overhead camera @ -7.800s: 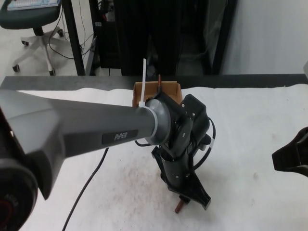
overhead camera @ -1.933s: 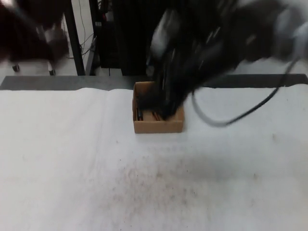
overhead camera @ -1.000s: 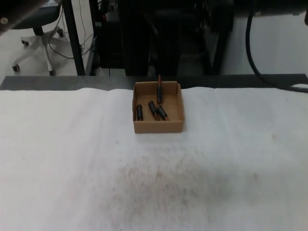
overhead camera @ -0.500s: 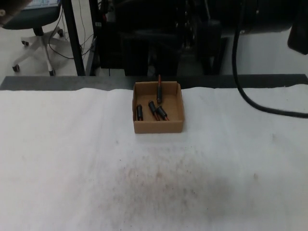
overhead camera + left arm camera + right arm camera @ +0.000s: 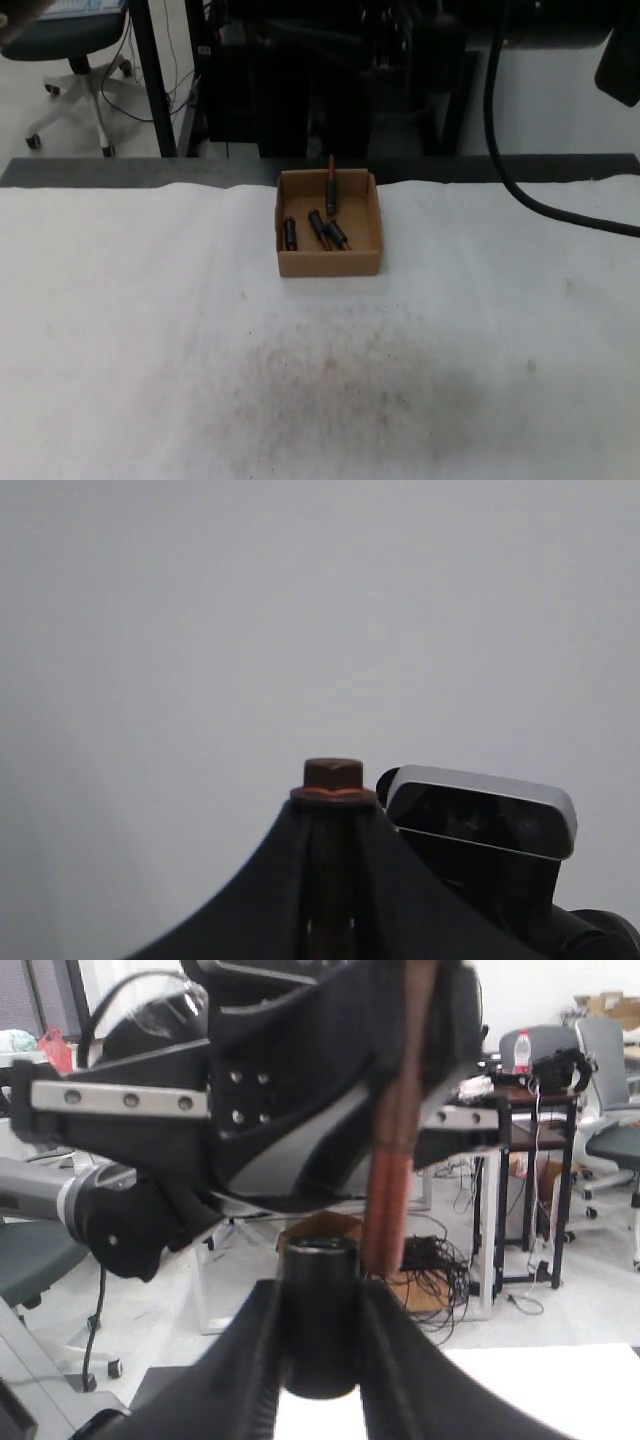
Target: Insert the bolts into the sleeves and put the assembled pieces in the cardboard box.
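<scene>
While left fingers clamp rusty hex bolt | right fingers grip black tubular sleeve

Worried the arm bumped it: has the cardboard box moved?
No. The cardboard box sits in the same place against the bench's dark far edge as before.

Soft, even, seemingly overhead light

The right gripper is clamping a black sleeve, open end showing. The left gripper is holding a coppery bolt, its tip sitting just beside the sleeve's rim, at about two o'clock.
</scene>
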### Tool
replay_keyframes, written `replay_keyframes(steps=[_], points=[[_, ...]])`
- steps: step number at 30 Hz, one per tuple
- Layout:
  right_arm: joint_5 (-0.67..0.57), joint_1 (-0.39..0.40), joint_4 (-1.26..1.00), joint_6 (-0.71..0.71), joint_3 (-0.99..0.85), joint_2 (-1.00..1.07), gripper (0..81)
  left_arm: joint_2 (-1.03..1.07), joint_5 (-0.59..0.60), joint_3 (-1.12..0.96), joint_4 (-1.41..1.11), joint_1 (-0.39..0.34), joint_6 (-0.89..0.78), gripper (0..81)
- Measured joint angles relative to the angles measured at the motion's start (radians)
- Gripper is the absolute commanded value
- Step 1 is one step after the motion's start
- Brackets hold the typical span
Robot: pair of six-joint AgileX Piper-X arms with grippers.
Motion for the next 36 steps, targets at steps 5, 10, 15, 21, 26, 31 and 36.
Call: replay_keyframes(steps=[5,10,15,21,26,31,36], points=[[0.013,0.001,-0.012,0.014,0.000,0.000,0.8,0.000,0.000,0.000,-0.001,0.000,0.000,0.2],[0.013,0.001,-0.012,0.019,0.000,0.000,0.8,0.000,-0.002,0.000,-0.008,0.000,-0.006,0.2],[0.016,0.001,0.000,0.019,0.000,0.000,0.8,0.000,-0.007,0.000,-0.076,0.001,-0.038,0.2],[0.020,0.001,0.011,0.019,0.000,0.002,0.8,0.000,-0.007,0.000,-0.083,0.001,-0.045,0.2],[0.040,0.001,0.011,0.019,0.000,0.002,0.8,0.000,-0.007,0.000,-0.083,0.001,-0.047,0.2],[0.049,0.001,-0.022,0.025,0.000,0.002,0.8,0.000,-0.007,0.000,-0.083,0.001,-0.047,0.2],[0.051,0.001,-0.073,0.044,0.002,0.002,0.8,0.000,-0.007,0.005,-0.076,0.001,-0.049,0.2]])
